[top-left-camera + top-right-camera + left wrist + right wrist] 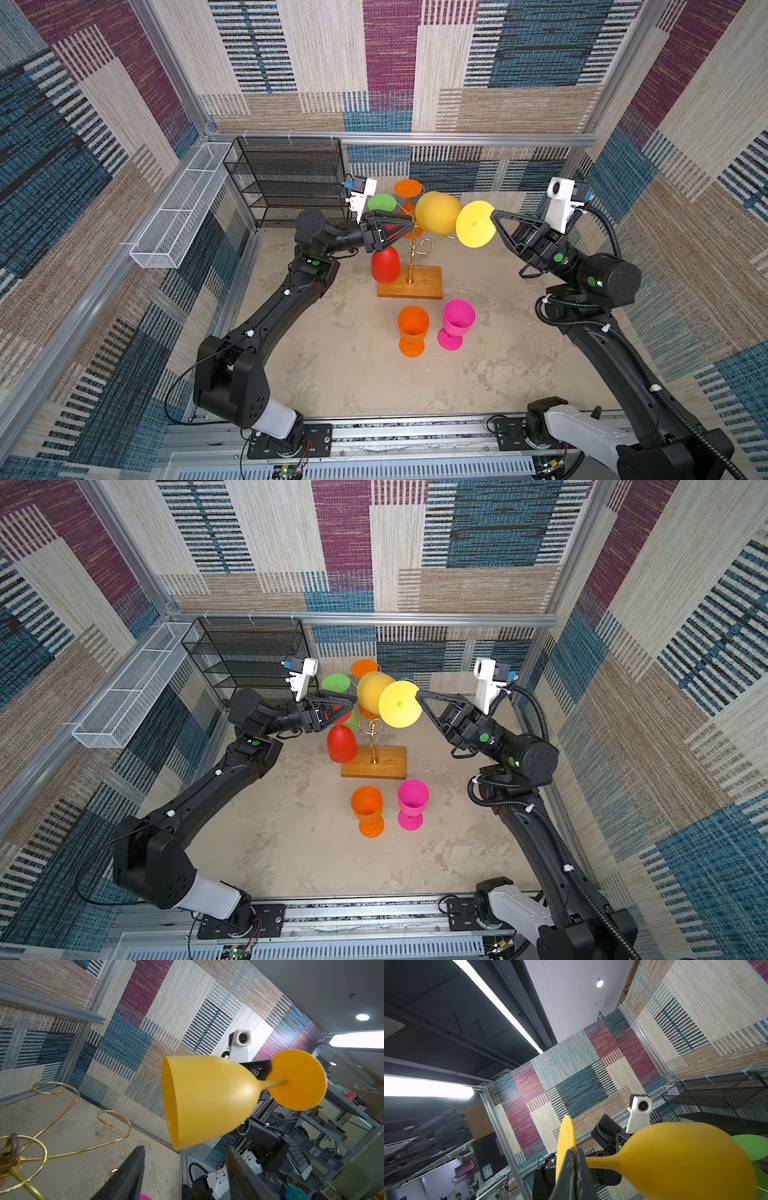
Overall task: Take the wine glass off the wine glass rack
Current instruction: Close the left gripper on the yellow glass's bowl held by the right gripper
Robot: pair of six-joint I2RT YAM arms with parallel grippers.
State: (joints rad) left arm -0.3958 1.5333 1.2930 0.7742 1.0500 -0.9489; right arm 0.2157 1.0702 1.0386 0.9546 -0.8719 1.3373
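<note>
The yellow wine glass [438,217] is held sideways in the air, just beside the upper arms of the wine glass rack [424,282], its foot pinched by the right gripper [574,1150]. The left gripper [410,227] is spread, with nothing held. A red glass [385,264] is hung upside down on the rack.

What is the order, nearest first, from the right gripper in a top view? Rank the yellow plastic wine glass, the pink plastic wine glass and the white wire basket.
1. Yellow plastic wine glass: foot pinched by the fingers of the right gripper.
2. Pink plastic wine glass: standing upright on the table.
3. White wire basket: on the left wall.
</note>
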